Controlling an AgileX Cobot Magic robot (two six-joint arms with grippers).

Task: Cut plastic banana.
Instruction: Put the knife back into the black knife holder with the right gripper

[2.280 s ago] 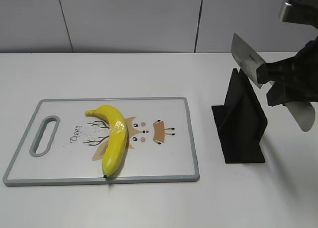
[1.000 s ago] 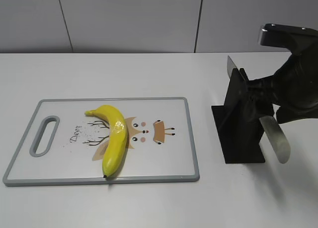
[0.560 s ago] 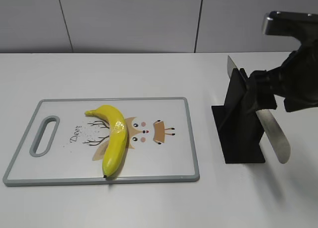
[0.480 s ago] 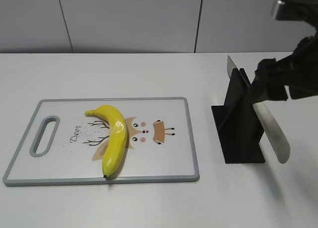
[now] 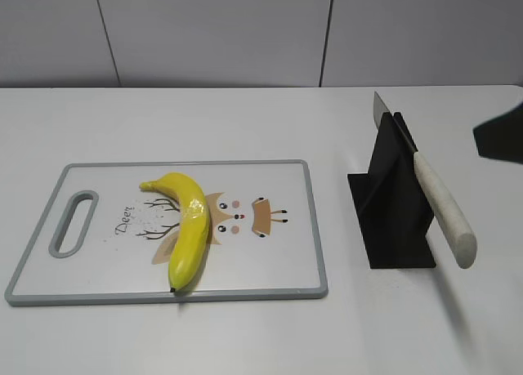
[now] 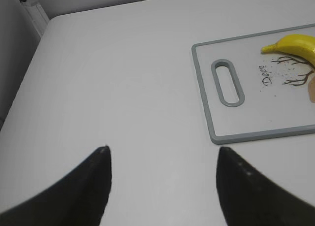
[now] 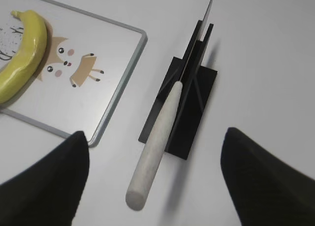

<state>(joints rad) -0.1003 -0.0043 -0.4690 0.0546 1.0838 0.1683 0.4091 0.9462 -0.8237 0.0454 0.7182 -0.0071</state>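
Observation:
The plastic banana (image 5: 186, 228) is glossy yellow and lies curved on the white cutting board (image 5: 98, 252), near its middle. It also shows in the left wrist view (image 6: 295, 43) and the right wrist view (image 7: 22, 53). The knife (image 5: 441, 203) rests slanted in the black stand (image 5: 396, 220), blade up and pale handle sticking out to the front right. My right gripper (image 7: 155, 132) is open and empty, above the knife handle (image 7: 157, 137). My left gripper (image 6: 163, 149) is open and empty over bare table, left of the board (image 6: 246, 113).
The board has a grey rim, a handle slot (image 5: 73, 221) at its left end and a deer print. A dark part of the right arm (image 5: 500, 134) shows at the right edge of the exterior view. A grey panelled wall stands behind the white table.
The right gripper lowered the knife into the black stand, let go of it and drew back to the right, almost out of the exterior view. The banana has not moved.

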